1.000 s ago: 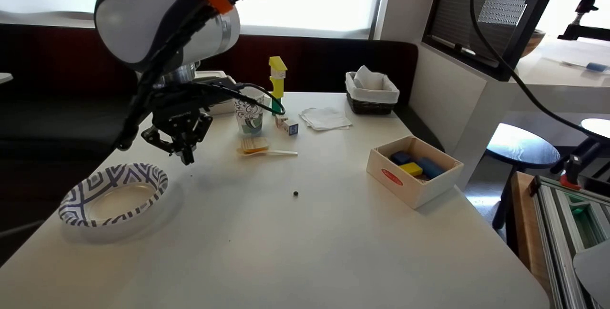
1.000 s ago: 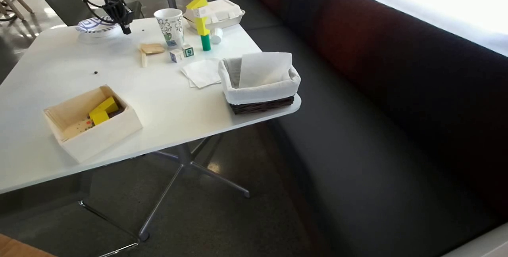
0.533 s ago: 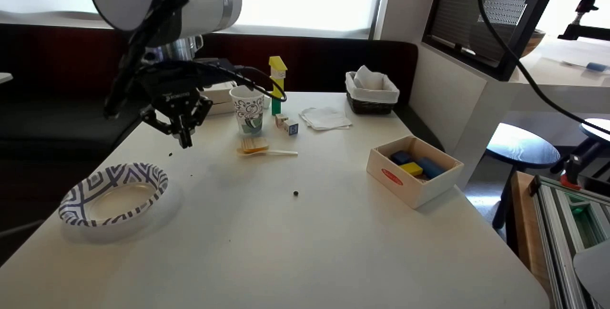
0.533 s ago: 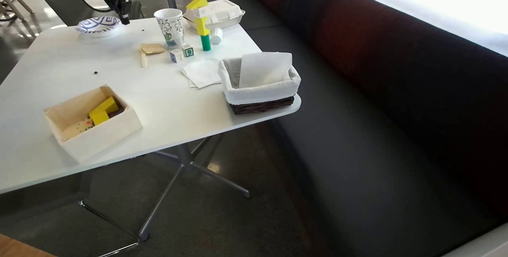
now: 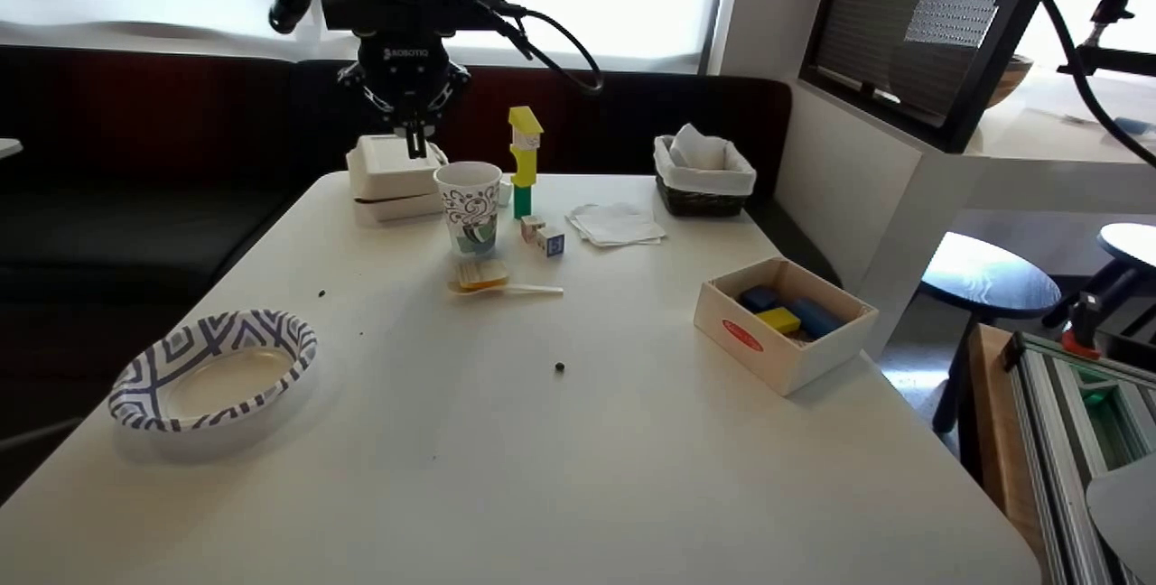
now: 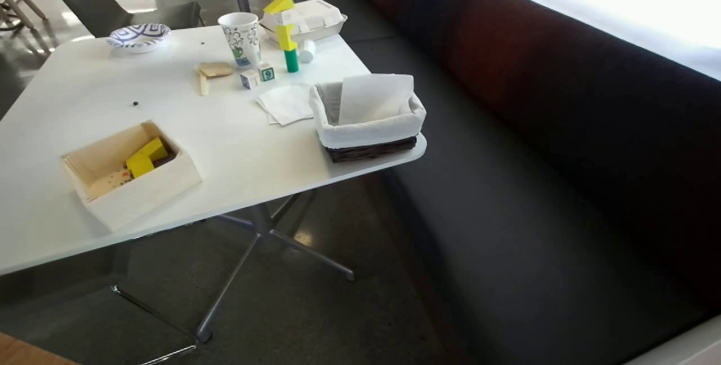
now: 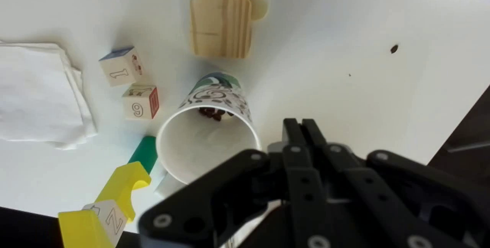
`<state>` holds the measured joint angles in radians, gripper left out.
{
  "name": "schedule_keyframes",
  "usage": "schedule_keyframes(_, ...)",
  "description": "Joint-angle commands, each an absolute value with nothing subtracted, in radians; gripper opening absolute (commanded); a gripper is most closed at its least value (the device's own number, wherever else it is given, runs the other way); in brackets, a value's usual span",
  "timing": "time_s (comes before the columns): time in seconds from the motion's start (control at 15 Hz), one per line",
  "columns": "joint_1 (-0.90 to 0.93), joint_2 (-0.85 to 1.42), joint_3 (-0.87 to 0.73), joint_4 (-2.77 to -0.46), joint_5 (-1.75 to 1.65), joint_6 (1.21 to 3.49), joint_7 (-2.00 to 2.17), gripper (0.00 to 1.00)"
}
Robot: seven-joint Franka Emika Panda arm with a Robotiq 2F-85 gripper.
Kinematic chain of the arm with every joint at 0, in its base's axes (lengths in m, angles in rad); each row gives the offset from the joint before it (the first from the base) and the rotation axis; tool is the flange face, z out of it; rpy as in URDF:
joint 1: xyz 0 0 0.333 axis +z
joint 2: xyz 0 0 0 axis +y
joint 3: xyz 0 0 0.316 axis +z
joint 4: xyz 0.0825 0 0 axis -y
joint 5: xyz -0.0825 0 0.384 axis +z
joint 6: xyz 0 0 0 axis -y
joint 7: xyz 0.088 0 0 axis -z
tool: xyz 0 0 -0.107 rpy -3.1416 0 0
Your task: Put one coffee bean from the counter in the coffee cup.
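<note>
Wrist view shows my gripper (image 7: 301, 122) with its fingers (image 7: 291, 131) together but for a slim gap; I cannot tell whether anything is pinched between them. They hang to one side of the coffee cup (image 7: 206, 142), upright with dark beans (image 7: 215, 115) inside, toward the far edge of the counter (image 5: 632, 468) in an exterior view. This looks like the delivery: I'd centre over the mouth, lower slightly, then part slowly, since nudging the rim could tip light paper. A loose coffee bean (image 5: 321, 293) lies near the edge by the patterned bowl (image 5: 257, 329).
</note>
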<state>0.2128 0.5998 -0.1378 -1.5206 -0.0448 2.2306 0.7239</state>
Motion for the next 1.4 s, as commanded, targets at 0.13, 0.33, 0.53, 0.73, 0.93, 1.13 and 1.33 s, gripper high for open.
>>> schedule_keyframes(0.13,0.195,0.601,-0.110,-1.516,-0.055,2.227,0.726,0.05)
schedule_keyframes(0.33,0.193,0.616,-0.118,-1.504,-0.064,2.235,0.734,0.01)
schedule_keyframes(0.53,0.181,0.616,-0.143,-1.502,-0.091,2.229,0.753,0.01)
schedule_keyframes(0.73,0.161,0.622,-0.165,-1.503,-0.109,2.236,0.766,0.01)
schedule_keyframes(0.93,0.134,0.638,-0.170,-1.495,-0.106,2.235,0.764,0.01)
schedule_keyframes(1.13,0.117,0.655,-0.164,-1.488,-0.095,2.227,0.757,0.01)
schedule_keyframes(1.33,0.111,0.669,-0.161,-1.480,-0.089,2.229,0.759,0.35)
